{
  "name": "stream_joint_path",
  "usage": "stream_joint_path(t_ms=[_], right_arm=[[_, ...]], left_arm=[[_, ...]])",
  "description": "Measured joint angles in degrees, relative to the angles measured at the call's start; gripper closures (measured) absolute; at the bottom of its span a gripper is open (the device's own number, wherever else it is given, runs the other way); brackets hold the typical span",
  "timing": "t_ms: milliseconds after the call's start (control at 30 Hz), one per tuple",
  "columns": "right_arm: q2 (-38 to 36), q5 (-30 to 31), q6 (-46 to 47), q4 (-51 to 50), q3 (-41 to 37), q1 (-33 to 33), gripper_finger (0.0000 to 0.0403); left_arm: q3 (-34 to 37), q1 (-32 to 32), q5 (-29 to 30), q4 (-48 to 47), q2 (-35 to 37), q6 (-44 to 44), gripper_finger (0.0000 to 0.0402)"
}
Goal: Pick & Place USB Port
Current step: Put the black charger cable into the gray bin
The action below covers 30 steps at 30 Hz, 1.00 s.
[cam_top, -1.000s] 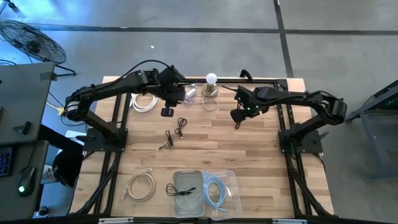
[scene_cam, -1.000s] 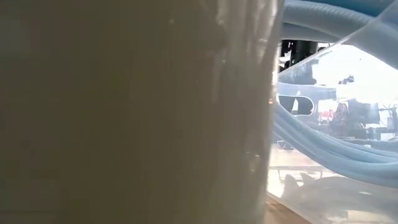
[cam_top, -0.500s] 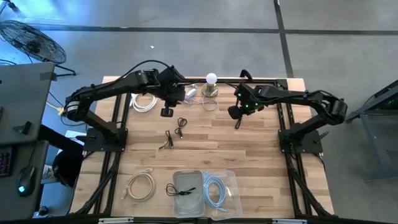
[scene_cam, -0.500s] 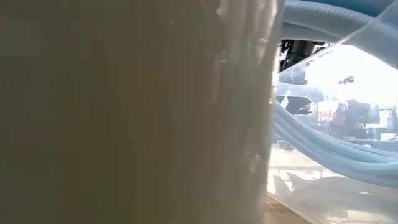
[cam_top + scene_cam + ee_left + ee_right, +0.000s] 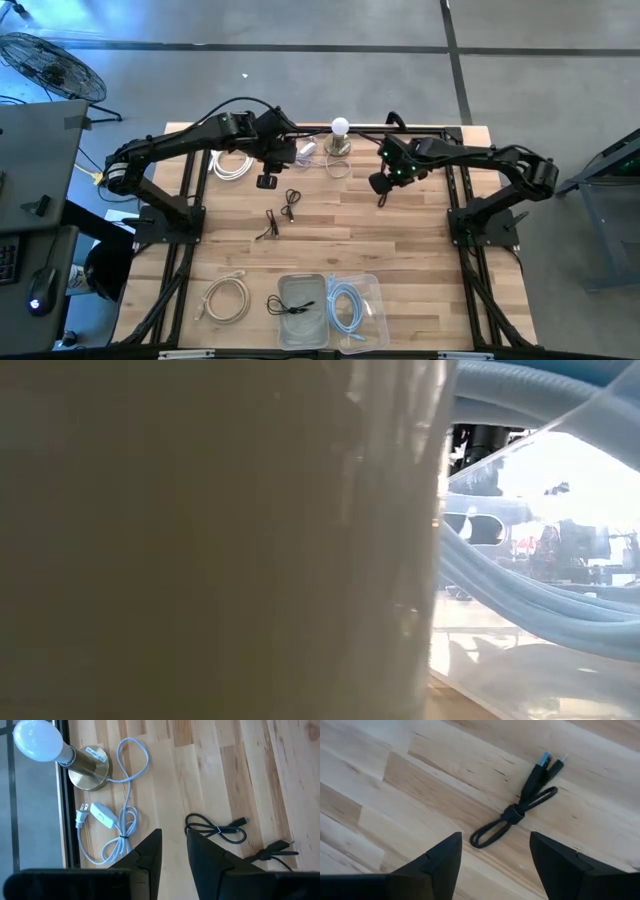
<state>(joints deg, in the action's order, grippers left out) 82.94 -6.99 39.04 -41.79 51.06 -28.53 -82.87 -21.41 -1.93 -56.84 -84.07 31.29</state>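
Over the far right part of the tabletop [image 5: 400,225]:
Right pincer [image 5: 495,851]: hangs above bare wood with its fingers spread wide and nothing between them.
Bundled black USB cable [image 5: 519,810]: lies flat on the planks just ahead of the right pincer's fingers, tied at its middle, both plugs together at one end; not touched.
Left pincer [image 5: 174,851]: hovers over the far middle of the tabletop, fingers drawn near each other with a narrow gap, holding nothing.
Lamp [image 5: 75,757]: small brass base with a white bulb, at the far edge, beside the left pincer; its white cord [image 5: 120,815] loops loosely on the wood next to it.
Two black cables [image 5: 220,829]: lie near each other toward the middle of the tabletop, apart from both pincers.
White coiled cable [image 5: 228,298]: near the front edge, left of the trays.
Clear trays [image 5: 372,290]: two side by side at the front edge; one holds a black cable [image 5: 292,306], the other a pale blue cable [image 5: 345,305].
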Motion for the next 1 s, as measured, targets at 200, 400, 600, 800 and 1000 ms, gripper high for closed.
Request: stream_joint_path(t_ms=[200,400,600,800,1000], right_arm=[[0.07,-1.02,2.74,3.72,-4.04,0.0,0.0156],[0.07,-2.45,3.73,10.25,-7.88,-0.01,0.0155],[0.08,-2.33,5.62,14.23,-11.09,-0.6,0.0155],[0.09,-2.31,5.77,17.05,-11.91,-1.47,0.0155],[0.81,-2.38,5.93,18.33,-11.9,-2.31,0.0155]], left_arm=[[0.0,0.0,0.13,0.0,0.0,0.29,0.0314],[0.0,0.0,0.15,0.26,0.0,0.46,0.0314],[0.0,0.0,0.13,0.3,0.0,0.57,0.0314],[0.0,0.04,0.11,0.28,0.0,0.57,0.0314],[0.0,0.04,-0.04,0.23,0.0,0.55,0.0314]])
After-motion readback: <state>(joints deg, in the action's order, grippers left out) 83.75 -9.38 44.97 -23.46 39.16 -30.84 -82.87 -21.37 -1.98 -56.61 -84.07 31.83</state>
